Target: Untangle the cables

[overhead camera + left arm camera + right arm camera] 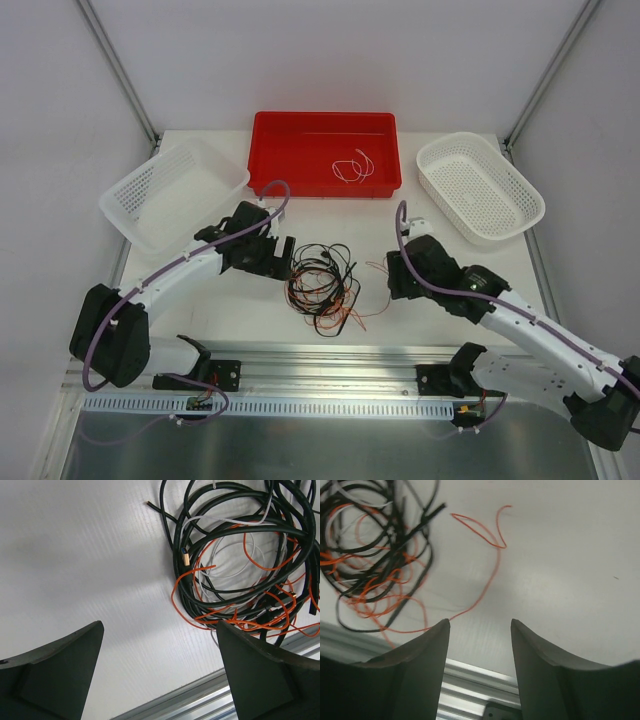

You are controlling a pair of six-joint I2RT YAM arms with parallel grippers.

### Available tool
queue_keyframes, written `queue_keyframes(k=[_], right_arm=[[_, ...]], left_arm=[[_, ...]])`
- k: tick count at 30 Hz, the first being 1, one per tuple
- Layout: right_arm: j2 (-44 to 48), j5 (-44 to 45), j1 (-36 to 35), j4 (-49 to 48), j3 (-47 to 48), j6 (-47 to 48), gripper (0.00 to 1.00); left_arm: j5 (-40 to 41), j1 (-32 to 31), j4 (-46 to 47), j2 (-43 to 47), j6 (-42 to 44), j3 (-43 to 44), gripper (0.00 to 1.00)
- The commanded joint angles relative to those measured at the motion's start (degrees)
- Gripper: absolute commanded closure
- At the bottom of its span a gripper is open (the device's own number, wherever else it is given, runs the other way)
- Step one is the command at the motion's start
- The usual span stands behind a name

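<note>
Cables (320,285), thin glossy black loops laced with orange and white strands, lie knotted in a round heap on the matte white tabletop (240,310). Left of the heap, the left tool (159,627) stands wide open and empty. Right of the heap, the right tool (480,622) is parted, gripping nothing. One loose orange strand (490,575) curls out of the heap past its finger.
</note>
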State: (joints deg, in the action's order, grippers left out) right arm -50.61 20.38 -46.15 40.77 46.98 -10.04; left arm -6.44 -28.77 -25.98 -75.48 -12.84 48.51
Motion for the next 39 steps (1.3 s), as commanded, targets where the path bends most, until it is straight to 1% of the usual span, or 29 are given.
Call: queue_keyframes(k=[1,3,4,7,12,13,18,21,23,24,25,32,34,36,37,38,39], right_arm=[[-3.6,-12.4,-4.0,-8.9,1.5,1.6,0.44],[-6.3,-14.2,-8.1,-9.9,3.2,5.4,0.44],[-9.8,-14.9,-9.5,-10.0,4.2,6.9,0.44],[-16.4,-16.1,-15.9,-10.4,8.0,11.3,0.44],[-25.1,-18.2,-20.4,-12.4,13.7,15.7,0.45],[-26.6,-18.5,-21.3,-12.6,14.5,17.8,0.46],[-36.7,-22.1,-22.3,-9.9,20.4,24.8,0.48],[-41.0,-20.9,-22.4,-7.9,21.9,28.3,0.48],[-42.5,-20.7,-22.4,-7.6,22.2,30.2,0.49],[-42.9,-18.1,-22.3,-7.6,22.3,30.8,0.50],[-43.8,-17.7,-22.3,-7.5,22.2,31.2,0.50],[-45.5,-14.0,-22.4,-6.1,21.0,33.5,0.52],[-45.8,-14.0,-22.4,-6.0,20.6,33.6,0.55],[-45.6,-14.6,-22.3,-6.2,19.8,33.6,0.63],[-45.5,-14.8,-22.3,-6.5,19.7,33.4,0.69],[-45.1,-16.0,-22.3,-6.5,19.6,33.5,0.78],[-45.1,-16.5,-22.4,-6.6,19.7,33.5,0.82]], left_arm=[[-3.9,0.4,1.5,1.6,0.8,-0.7,0.02],[-3.8,0.4,1.5,1.6,0.8,-0.7,0.02],[-3.8,0.4,1.5,1.5,0.7,-0.7,0.02],[-4.4,0.4,1.5,1.0,0.5,-0.8,0.02],[-4.8,0.4,1.5,-0.6,-0.1,-0.5,0.02],[-4.9,0.4,1.5,-0.9,-0.3,-0.6,0.02],[-3.5,0.4,1.3,-3.2,-1.1,-0.3,0.03],[-3.0,0.4,0.8,-4.5,-1.4,0.0,0.03],[-3.0,0.4,0.8,-5.3,-1.5,0.3,0.03],[-2.6,0.4,0.7,-6.1,-1.5,0.4,0.02],[-2.5,0.4,0.5,-6.4,-1.5,0.5,0.03],[-2.6,0.4,-0.1,-8.9,-1.7,1.1,0.02],[-2.4,0.4,-0.2,-9.2,-1.7,1.1,0.03],[-2.4,0.4,-0.3,-9.6,-1.6,1.2,0.03],[-2.4,0.4,-0.4,-9.8,-1.6,1.2,0.02],[-2.4,0.4,-0.5,-9.9,-1.7,1.3,0.03],[-2.5,0.4,-0.5,-10.2,-1.6,1.3,0.03]])
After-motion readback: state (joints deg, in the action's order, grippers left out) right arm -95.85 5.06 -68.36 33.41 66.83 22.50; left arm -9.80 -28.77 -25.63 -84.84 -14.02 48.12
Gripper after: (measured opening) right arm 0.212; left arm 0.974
